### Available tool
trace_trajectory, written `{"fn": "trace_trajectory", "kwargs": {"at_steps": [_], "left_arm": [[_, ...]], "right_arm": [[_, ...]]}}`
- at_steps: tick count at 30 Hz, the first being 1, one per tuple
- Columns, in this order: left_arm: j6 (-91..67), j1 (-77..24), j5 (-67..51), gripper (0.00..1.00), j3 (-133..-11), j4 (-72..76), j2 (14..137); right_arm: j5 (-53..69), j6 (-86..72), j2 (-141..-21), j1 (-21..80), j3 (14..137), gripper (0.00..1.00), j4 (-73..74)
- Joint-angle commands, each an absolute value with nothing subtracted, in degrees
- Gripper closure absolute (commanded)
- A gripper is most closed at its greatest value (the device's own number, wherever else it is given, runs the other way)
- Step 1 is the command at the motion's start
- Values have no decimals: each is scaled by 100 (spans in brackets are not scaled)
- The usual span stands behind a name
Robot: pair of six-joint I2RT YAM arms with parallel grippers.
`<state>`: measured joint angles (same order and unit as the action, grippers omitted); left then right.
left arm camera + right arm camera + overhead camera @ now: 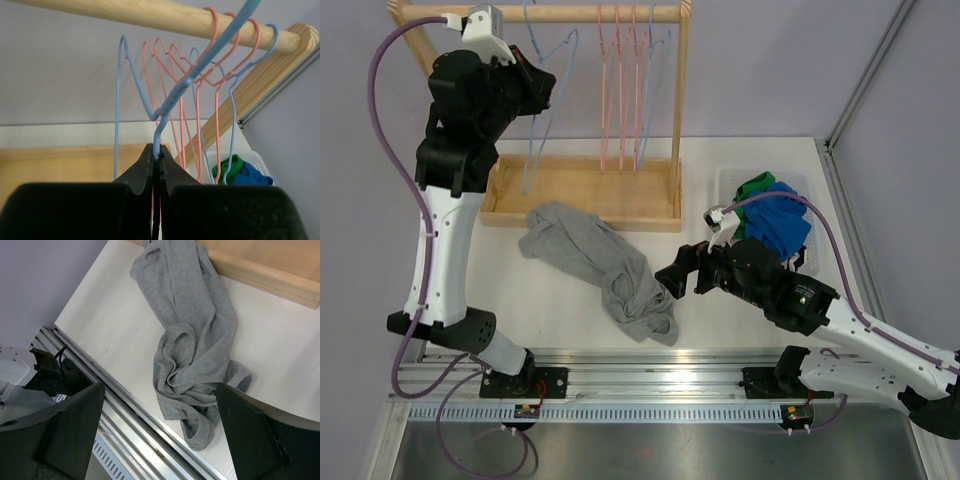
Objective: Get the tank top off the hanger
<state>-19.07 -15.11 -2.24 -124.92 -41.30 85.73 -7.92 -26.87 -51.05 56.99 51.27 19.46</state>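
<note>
Already the crumpled grey cotton tank top (600,270) lies loose on the white tabletop (560,320), just in front of the shallow wooden base tray (580,205) of the rack. It is free of any hanger, so the removal itself looks done.

The left gripper (157,152), raised to the rack, is pinched tight on the neck of a bare light-blue wire hanger (172,95), close under the round wooden rod (150,12). Whether that hanger's hook sits over the rod I cannot tell. The right gripper (672,275) has its jaws spread wide and holds nothing. It is well above the near right end of the tank top, and does not touch the fabric.

What remains, I judge, is a clean finish. The left arm should seat the hook fully over the rod, in the gap beside the other hooks, before letting go, so the wire neither drops nor tangles with its neighbours. The right arm should go to the tank top and grasp it.

By count there are:
- one tank top
- five hangers: two light-blue, namely the held one and another blue hanger (655,100) on the rod, and three pink wire hangers (620,90) on the rod between them
- one clear plastic bin (725,180) at the right, holding one blue cloth (780,225) and one green cloth (755,187)
</note>
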Motion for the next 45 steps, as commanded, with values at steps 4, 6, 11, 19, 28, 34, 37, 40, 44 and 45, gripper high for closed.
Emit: {"fn": "trace_trajectory", "kwargs": {"at_steps": [4, 6, 11, 19, 28, 34, 37, 40, 44, 45], "left_arm": [[-2083, -1292, -1248, 100, -12920, -2683, 9376], [-2057, -1266, -1231, 100, -13051, -2523, 9570], [-2380, -1020, -1345, 100, -13658, -2417, 10404], [-2426, -958, -1591, 100, -13544, -2434, 10573], [-2277, -958, -1582, 44, -13150, -2654, 10074], [-2171, -958, -1442, 1, -12930, -3049, 9520], [-2223, -958, -1074, 1, -12263, -3190, 8739], [-2119, -958, -380, 1, -11297, -3357, 7763], [-2048, -949, 876, 1, -9978, -3331, 6366], [-2039, -949, 957, 1, -9741, -3314, 6128]], "right_arm": [[-721, -2663, -5054, 5722, 5142, 1, 2030], [-572, -2628, -5089, 5722, 5045, 1, 1934], [-273, -2514, -5413, 5722, 4826, 1, 1591], [-52, -2391, -6239, 5722, 4790, 0, 1126], [-685, -2127, -7891, 5722, 5572, 0, 748], [-782, -1856, -9007, 5730, 6107, 0, 395], [-1028, -1575, -9658, 5722, 6599, 0, 457], [-1221, -1441, -10212, 5722, 6987, 0, 317], [-1441, -1398, -10845, 5722, 7513, 0, 132], [-1468, -1389, -11107, 5722, 7610, 1, 123]]}}
